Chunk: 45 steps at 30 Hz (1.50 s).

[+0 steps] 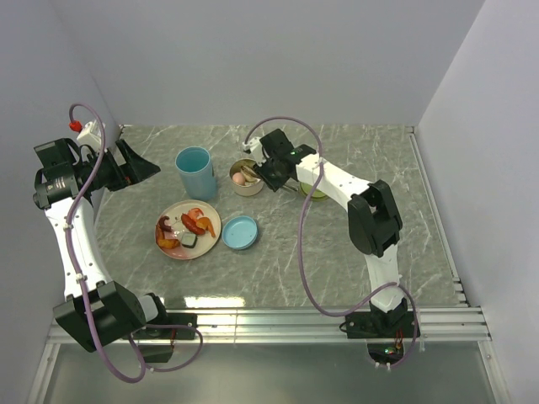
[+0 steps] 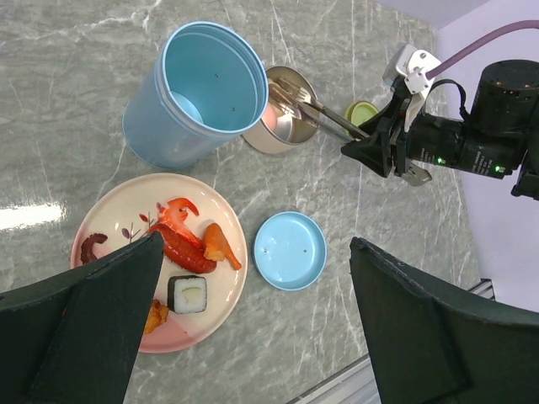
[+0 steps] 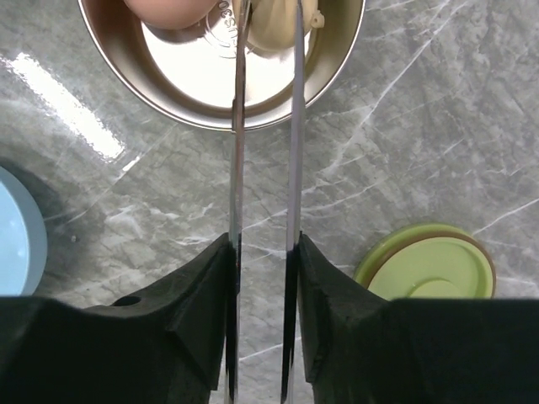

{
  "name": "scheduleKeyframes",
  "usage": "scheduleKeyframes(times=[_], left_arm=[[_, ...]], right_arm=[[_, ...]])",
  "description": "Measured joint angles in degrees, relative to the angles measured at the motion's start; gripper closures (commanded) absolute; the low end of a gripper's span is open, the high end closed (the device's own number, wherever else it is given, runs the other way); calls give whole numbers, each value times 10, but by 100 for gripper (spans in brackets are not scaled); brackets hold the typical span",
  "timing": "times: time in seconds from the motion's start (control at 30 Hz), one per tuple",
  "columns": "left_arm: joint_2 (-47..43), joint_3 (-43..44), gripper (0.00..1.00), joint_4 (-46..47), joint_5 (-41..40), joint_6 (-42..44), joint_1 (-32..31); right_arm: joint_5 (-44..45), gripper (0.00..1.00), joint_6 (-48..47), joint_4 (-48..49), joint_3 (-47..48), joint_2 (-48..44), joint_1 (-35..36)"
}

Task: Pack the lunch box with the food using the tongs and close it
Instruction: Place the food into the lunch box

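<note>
Marble tabletop [image 1: 379,168], tongs [image 3: 237,168] pinched inside right gripper [image 3: 264,252]

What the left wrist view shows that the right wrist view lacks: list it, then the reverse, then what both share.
Left wrist only: the plate of food, the blue tub and blue lid whole, the right gripper from outside. Right wrist only: its fingers clamped on the two arms of the tongs. Both: the steel bowl, the tongs, the green lid, the marble table; the right wrist catches just a blue sliver.
</note>
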Motion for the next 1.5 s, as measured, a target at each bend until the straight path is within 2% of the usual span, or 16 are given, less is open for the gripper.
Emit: scheduleKeyframes(times=[0.63,0.73,1.0,1.37,1.5], left_arm=[[0,0,2,0,0,2,0],[0,0,2,0,0,2,0],[0,0,2,0,0,2,0],[0,0,2,0,0,2,0],[0,0,2,0,0,1,0]], right_arm=[[-12,52,19,-11,26,-1,0],[-13,49,23,-21,39,-2,0],[-27,48,31,-38,83,-28,0],[-36,57,26,-43,81,-45,0],[-35,62,24,-34,50,-46,0]])
